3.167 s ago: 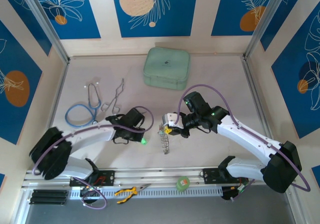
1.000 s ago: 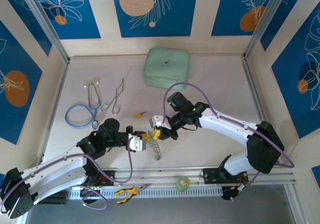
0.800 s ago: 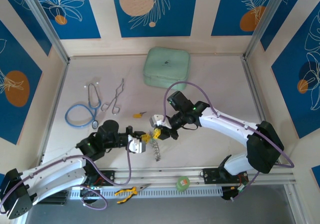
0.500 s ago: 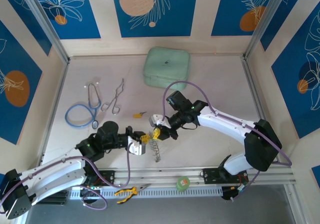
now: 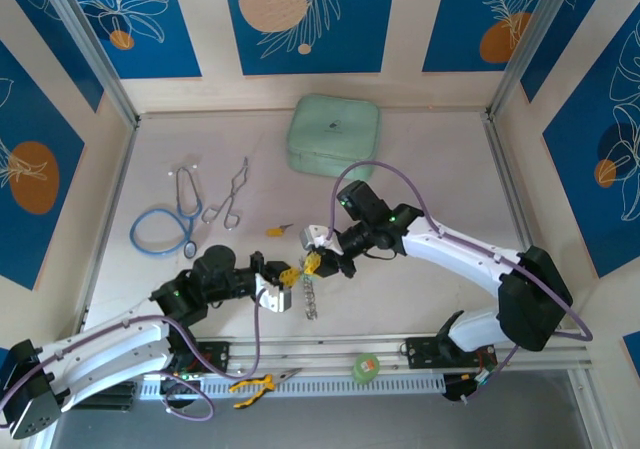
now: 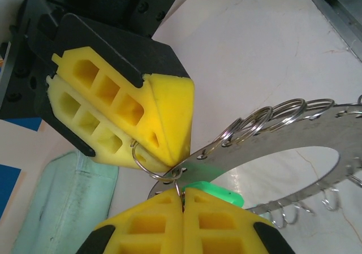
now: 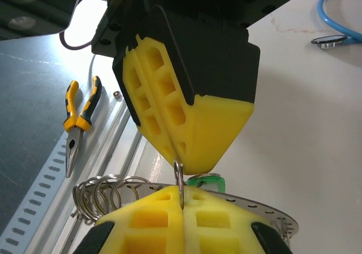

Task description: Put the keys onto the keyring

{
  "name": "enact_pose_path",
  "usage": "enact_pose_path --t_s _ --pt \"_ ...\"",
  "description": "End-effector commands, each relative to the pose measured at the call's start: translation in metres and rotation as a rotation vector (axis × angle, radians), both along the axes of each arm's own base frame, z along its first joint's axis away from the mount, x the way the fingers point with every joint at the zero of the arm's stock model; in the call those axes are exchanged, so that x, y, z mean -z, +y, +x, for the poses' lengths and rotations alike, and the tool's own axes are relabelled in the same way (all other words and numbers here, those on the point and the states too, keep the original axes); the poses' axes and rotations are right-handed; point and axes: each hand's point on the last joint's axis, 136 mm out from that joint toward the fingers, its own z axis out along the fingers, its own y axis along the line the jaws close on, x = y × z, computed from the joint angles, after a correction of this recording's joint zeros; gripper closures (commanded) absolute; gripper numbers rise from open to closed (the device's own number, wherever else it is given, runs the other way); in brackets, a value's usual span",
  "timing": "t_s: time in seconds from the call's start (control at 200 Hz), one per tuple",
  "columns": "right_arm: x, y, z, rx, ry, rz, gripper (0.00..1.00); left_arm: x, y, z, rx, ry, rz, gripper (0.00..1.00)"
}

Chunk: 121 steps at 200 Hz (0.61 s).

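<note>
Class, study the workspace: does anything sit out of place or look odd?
The yellow-handled pliers and green tape roll lie off the table, on the slotted rail at its near edge.

The left gripper [image 6: 182,194] is seen shut at the bottom edge, with a small wire loop of the keyring [image 6: 294,138] pinched between its yellow fingers. The right gripper [image 6: 165,152] is closed tip to tip against it. A green key head [image 6: 218,190] is tucked beside them.
</note>
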Motion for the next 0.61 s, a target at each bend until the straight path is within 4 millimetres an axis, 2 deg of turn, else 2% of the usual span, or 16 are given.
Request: enact_pose_path --t_s 0.0,0.125,0.24,0.35,0.505,0.6 --pt "-0.026 0.008 0.007 0.01 -0.056 0.108 1.0 0.012 -0.002 -0.014 0.063 0.007 0.022 1.0" --pt "-0.027 0.008 0.007 0.018 -0.062 0.114 1.0 0.009 -0.003 -0.013 0.052 0.005 0.01 1.0" --pt "-0.026 0.008 0.008 0.028 -0.072 0.117 1.0 0.005 -0.001 -0.013 0.032 0.029 -0.009 0.7" --pt "-0.022 0.006 0.009 0.036 -0.098 0.109 1.0 -0.002 0.007 -0.011 -0.029 0.079 -0.034 0.58" --pt "-0.014 0.003 0.013 0.032 -0.157 0.077 1.0 -0.024 0.021 -0.007 -0.169 0.27 -0.13 0.53" --pt "-0.012 0.002 0.012 0.017 -0.175 0.059 1.0 -0.031 0.023 -0.013 -0.193 0.415 -0.146 0.58"
